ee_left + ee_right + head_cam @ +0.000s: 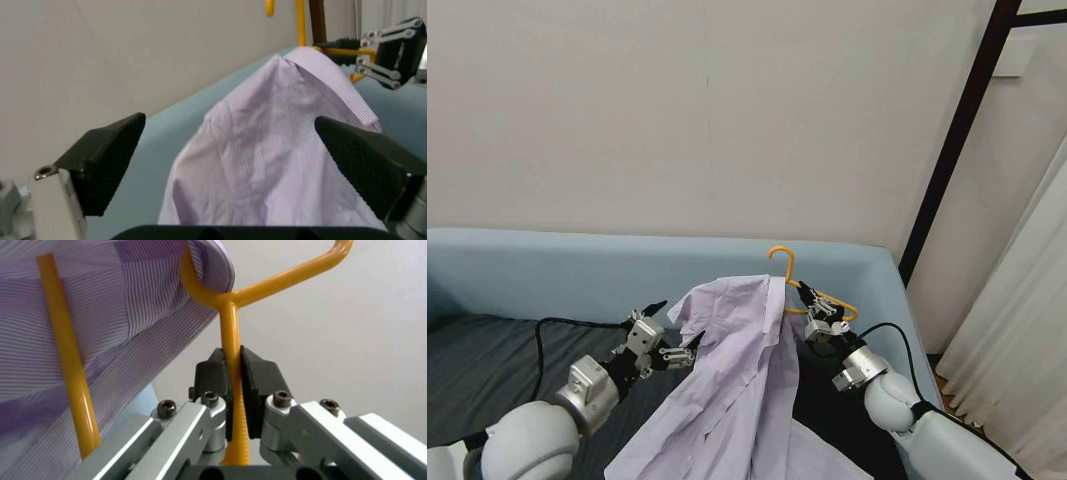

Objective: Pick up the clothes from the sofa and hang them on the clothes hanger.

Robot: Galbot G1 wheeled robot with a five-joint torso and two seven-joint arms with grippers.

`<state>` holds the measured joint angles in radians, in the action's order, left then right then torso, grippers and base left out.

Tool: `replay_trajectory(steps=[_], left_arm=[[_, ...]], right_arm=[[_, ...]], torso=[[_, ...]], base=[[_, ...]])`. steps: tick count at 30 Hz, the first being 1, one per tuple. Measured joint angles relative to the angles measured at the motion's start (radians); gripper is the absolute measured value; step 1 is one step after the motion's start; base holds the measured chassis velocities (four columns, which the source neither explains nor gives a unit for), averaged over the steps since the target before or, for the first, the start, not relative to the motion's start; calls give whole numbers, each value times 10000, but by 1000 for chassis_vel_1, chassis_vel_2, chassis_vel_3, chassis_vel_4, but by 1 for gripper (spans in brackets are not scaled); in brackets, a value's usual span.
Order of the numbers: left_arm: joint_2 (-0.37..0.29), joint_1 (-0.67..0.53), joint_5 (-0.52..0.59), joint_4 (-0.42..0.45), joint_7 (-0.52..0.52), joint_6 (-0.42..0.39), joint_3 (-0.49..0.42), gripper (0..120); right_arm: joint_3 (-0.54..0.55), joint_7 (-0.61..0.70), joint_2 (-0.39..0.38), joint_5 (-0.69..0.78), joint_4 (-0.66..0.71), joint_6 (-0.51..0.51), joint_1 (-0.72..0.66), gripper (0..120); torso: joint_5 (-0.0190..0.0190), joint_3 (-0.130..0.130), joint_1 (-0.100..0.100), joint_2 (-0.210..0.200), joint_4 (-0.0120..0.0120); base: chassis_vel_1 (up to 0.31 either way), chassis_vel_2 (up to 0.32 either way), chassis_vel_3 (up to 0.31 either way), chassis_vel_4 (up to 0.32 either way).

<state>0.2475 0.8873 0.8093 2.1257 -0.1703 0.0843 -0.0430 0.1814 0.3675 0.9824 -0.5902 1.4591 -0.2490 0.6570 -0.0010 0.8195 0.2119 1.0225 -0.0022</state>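
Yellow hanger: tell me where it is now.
In the head view, right of centre, the yellow hanger is clamped in the right gripper above the sofa, with the purple shirt draped over it.

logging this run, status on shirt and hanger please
Right gripper shut on hanger. Left gripper open beside shirt. Shirt draped over hanger, trailing down over sofa. Nothing in the way.

One shirt (737,390); one hanger (229,330); one sofa (527,268); two grippers: left gripper (678,327), right gripper (823,309)
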Motion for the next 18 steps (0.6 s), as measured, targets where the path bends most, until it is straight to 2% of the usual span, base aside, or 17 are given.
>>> replay_trajectory(steps=[1, 3, 4, 5, 6, 7, 10, 12, 13, 16, 17, 18], left_arm=[[-128, -166, 130, -303, 419, 225, 44, 100], [-260, -704, 301, -1146, 1295, 711, 4, 100], [-157, -1965, 802, -2153, 2341, 1023, -727, 100], [-36, -2754, 981, -2598, 2747, 1167, -1486, 100], [74, -3344, 1078, -2858, 3038, 1252, -2134, 100], [74, -3344, 1078, -2858, 3038, 1252, -2134, 100], [615, -5445, 1460, -3601, 3848, 1367, -3984, 100], [1220, -7275, 1768, -4224, 4538, 1435, -5582, 100], [1220, -7275, 1768, -4224, 4538, 1435, -5582, 100], [1851, -9392, 2305, -4853, 5412, 1469, -7655, 100], [2053, -10113, 2517, -5150, 6026, 1471, -8278, 100], [2053, -10113, 2517, -5150, 6026, 1471, -8278, 100]], right_arm=[[218, 1, 173, -150, -207, -144, -244, 4], [461, 0, 383, -323, -433, -317, -558, 4], [529, 1, 403, -312, -370, -309, -641, 4], [477, 1, 363, -312, -344, -308, -611, 4], [432, 1, 327, -315, -325, -307, -563, 4], [432, 1, 327, -315, -325, -307, -563, 4], [349, -3, 259, -399, -265, -338, -434, 4], [281, -6, 219, -462, -171, -356, -354, 4], [281, -6, 219, -462, -171, -356, -354, 4], [192, -7, 171, -572, -90, -366, -285, 4], [154, -7, 155, -610, -74, -372, -261, 4], [154, -7, 155, -610, -74, -372, -261, 4]], torso=[[8, 1, -1, -1, 7], [-2, 3, 2, -2, 19], [-3, 2, 1, -2, 11], [3, 0, 1, -1, 6], [0, 1, 1, -1, 7], [0, 1, 1, -1, 7], [3, 1, 1, -2, 6], [-2, 2, 1, -3, 7], [-2, 2, 1, -3, 7], [7, 3, 1, -3, 3], [3, 3, 3, -4, 2], [3, 3, 3, -4, 2]], base=[[0, 0, 0, 0], [0, 0, 0, 0], [0, 0, 0, 0], [0, 0, 0, 0], [0, 0, 0, 0], [0, 0, 0, 0], [0, 0, 0, 0], [0, 0, 0, 0], [0, 0, 0, 0], [0, 0, 0, 0], [0, 0, 0, 0], [0, 0, 0, 0]])
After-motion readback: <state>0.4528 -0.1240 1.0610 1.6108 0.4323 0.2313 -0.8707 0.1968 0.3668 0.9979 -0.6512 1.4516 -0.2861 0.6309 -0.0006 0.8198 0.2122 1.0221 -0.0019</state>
